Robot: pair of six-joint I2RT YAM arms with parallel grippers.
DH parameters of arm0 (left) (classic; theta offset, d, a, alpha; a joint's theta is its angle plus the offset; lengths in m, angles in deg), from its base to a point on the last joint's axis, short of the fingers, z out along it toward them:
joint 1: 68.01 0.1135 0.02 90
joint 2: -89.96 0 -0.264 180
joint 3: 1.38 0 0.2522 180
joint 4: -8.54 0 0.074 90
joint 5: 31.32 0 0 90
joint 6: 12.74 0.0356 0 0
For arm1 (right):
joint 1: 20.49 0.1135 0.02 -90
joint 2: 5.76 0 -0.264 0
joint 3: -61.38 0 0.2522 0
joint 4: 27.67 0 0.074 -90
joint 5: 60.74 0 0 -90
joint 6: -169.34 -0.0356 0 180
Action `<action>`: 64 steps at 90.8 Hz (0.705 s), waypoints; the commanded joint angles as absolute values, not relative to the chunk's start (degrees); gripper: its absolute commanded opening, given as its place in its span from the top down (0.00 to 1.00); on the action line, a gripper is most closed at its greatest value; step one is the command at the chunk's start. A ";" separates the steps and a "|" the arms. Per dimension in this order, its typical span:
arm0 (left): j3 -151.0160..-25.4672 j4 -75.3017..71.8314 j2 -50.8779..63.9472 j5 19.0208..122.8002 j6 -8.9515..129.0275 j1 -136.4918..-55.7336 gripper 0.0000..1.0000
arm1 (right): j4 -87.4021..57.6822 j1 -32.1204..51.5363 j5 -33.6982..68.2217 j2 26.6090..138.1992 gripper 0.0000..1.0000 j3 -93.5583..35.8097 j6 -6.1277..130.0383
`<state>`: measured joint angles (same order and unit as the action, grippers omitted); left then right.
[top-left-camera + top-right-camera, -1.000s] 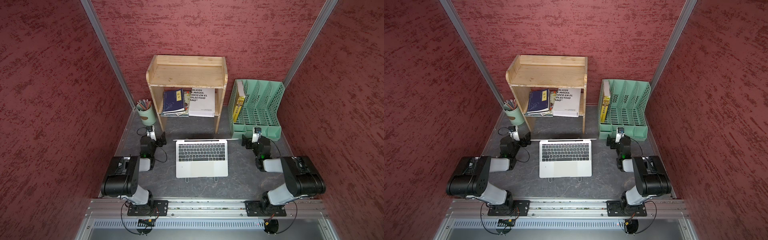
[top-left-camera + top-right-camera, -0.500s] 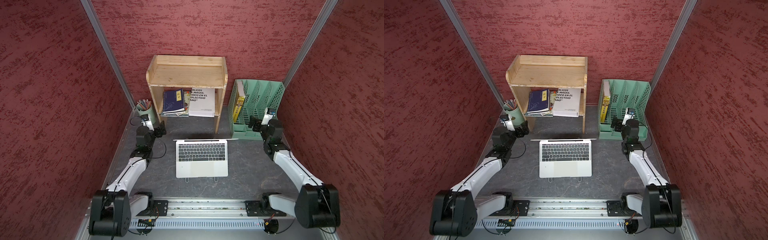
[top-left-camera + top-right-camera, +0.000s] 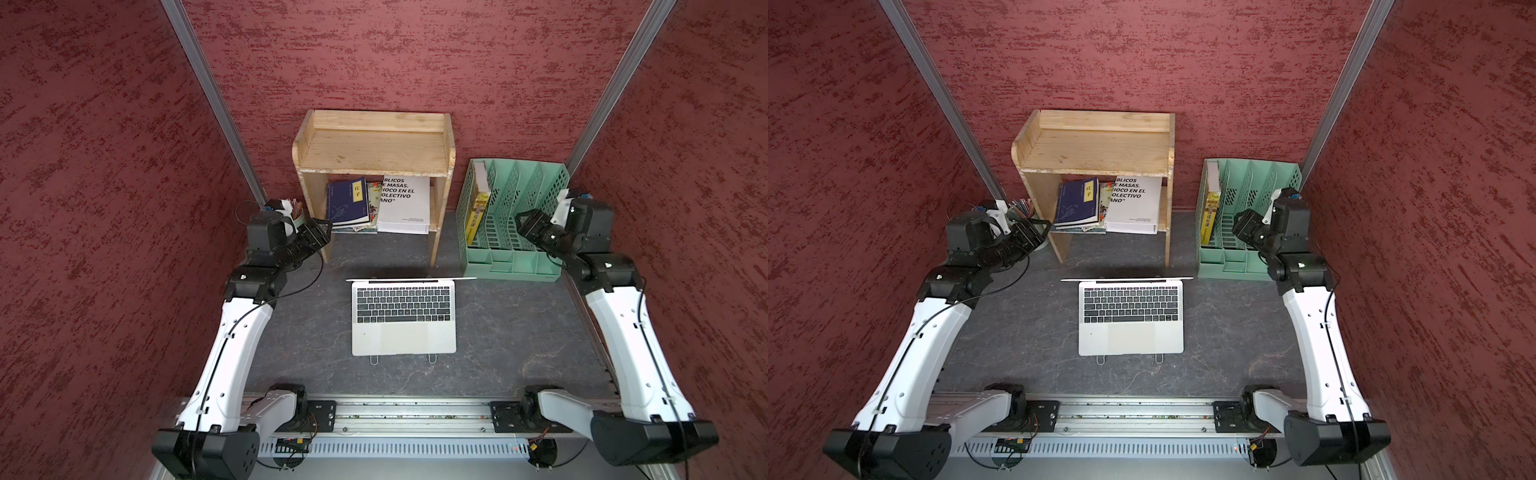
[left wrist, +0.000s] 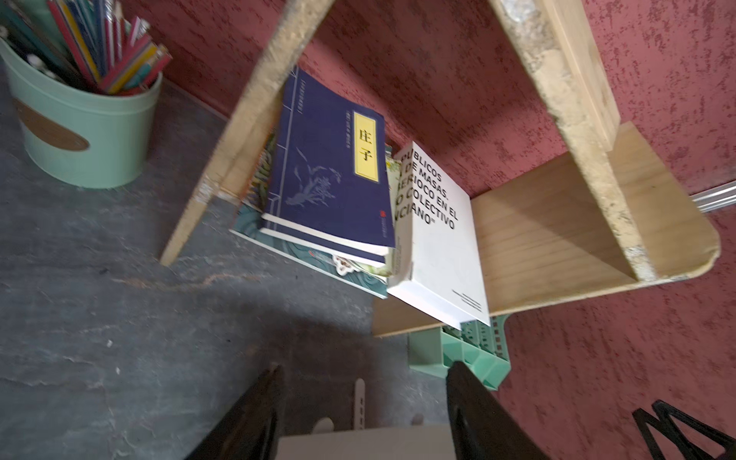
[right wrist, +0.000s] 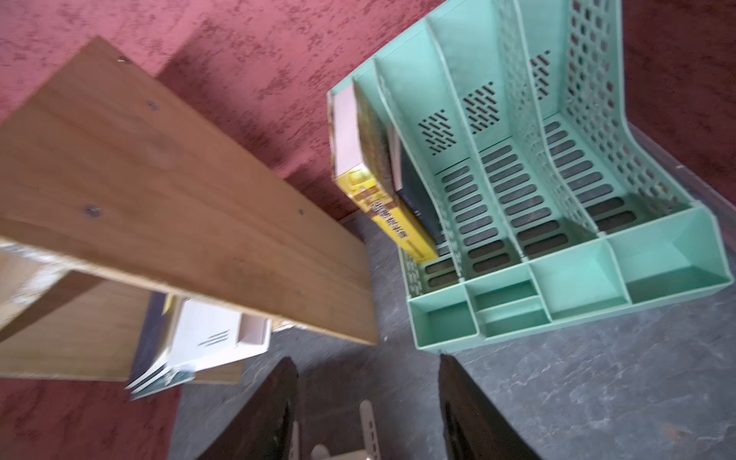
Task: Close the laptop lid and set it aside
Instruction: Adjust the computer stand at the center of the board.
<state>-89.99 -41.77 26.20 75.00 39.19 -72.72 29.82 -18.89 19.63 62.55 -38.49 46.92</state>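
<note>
Change versus a second ago: both arms, then folded beside the laptop (image 3: 403, 318), are now stretched toward the rear of the worktop (image 3: 311, 332).

Now the left end effector (image 3: 320, 235) is at 10 o'clock of the laptop, next to the wooden shelf (image 3: 374, 149) and pencil cup (image 4: 87, 131). The right end effector (image 3: 528, 226) is at 2 o'clock, in front of the file rack (image 3: 515, 257).

Wrist views: both released, jaws apart, nothing between them.

The laptop is unmoved at worktop centre. The laptop lid (image 3: 411, 279) stands upright along its 12 o'clock edge, untouched.

Judgement: approach phase only. The arms appear to be getting behind the lid to tip it toward 6 o'clock; closing not yet begun.
</note>
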 commanded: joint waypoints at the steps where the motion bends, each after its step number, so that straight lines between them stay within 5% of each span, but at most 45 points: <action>1: -95.59 -56.67 24.28 80.14 32.35 -75.29 0.35 | 43.21 -18.75 8.57 65.38 0.43 -44.15 41.07; 17: -98.93 -65.85 23.68 82.44 23.52 -81.18 0.31 | 49.37 -18.70 -5.29 68.26 0.36 -46.75 37.58; 64: -88.59 -69.51 34.04 85.62 9.22 -88.48 0.24 | 55.71 -17.69 -13.76 61.64 0.17 -40.02 38.05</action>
<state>-90.40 -66.95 32.91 83.98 12.42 -87.11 53.38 -18.28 -10.84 62.31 -41.40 37.34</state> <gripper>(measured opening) 0.759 0.808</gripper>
